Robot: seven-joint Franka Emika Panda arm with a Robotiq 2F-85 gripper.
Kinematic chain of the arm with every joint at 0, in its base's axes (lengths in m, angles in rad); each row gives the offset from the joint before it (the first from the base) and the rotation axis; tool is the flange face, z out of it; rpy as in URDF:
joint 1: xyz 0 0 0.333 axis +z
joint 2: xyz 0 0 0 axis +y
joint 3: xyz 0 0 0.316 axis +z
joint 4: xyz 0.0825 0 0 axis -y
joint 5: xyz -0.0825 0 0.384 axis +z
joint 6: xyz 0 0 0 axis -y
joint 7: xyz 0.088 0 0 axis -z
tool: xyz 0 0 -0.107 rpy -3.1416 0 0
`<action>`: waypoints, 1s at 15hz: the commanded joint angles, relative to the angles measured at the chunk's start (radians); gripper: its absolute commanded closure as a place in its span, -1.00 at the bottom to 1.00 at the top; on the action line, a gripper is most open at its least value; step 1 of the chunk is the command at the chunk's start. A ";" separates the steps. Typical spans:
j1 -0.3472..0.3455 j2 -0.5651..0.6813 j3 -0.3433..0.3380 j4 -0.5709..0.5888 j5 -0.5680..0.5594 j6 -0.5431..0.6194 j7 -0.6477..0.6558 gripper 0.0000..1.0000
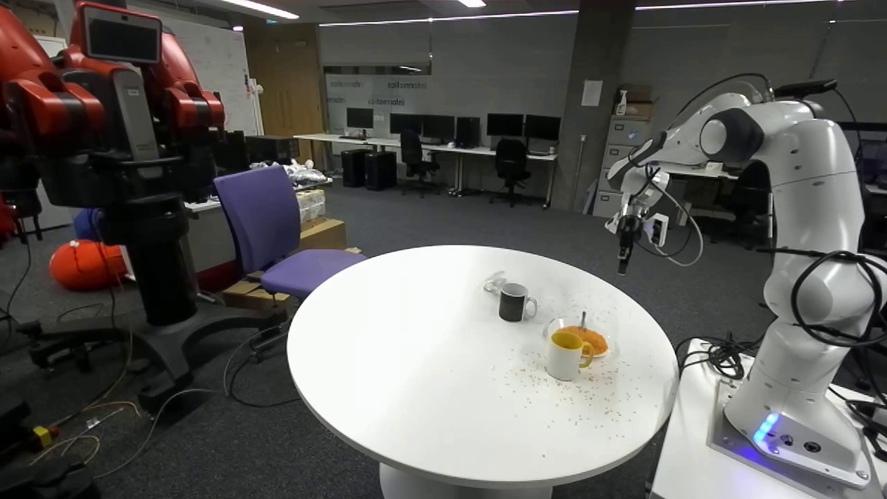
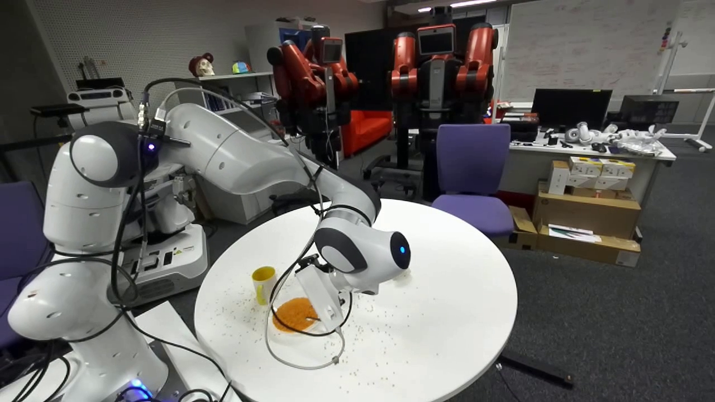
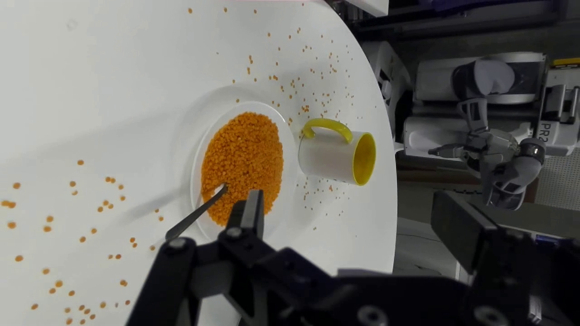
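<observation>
My gripper (image 3: 351,215) is open and empty, its two black fingers wide apart in the wrist view. In an exterior view the gripper (image 1: 624,260) points down, raised above the table's level; the wrist hides it in the other exterior view. A white mug with yellow inside and handle (image 3: 326,156) stands upright on the table. Beside it is a white plate (image 3: 289,154) heaped with orange grains (image 3: 244,154). A metal spoon (image 3: 195,219) leans in the grains. A dark grey and white mug (image 1: 512,303) and a clear crumpled-looking item (image 1: 495,283) stand farther off.
The round white table (image 1: 402,360) carries scattered orange grains around the plate and yellow mug. A cable loop (image 2: 304,367) hangs from the wrist. A purple chair (image 2: 473,167) stands at the table's edge. Red robots (image 2: 438,72) stand behind; boxes (image 2: 586,206) lie on the floor.
</observation>
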 commanded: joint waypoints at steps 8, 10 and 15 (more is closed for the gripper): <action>-0.102 0.195 0.094 0.142 0.079 0.003 0.025 -1.00; -0.111 0.228 0.106 0.160 0.091 0.010 0.024 -1.00; -0.119 0.297 0.132 0.212 0.077 0.006 0.014 -1.00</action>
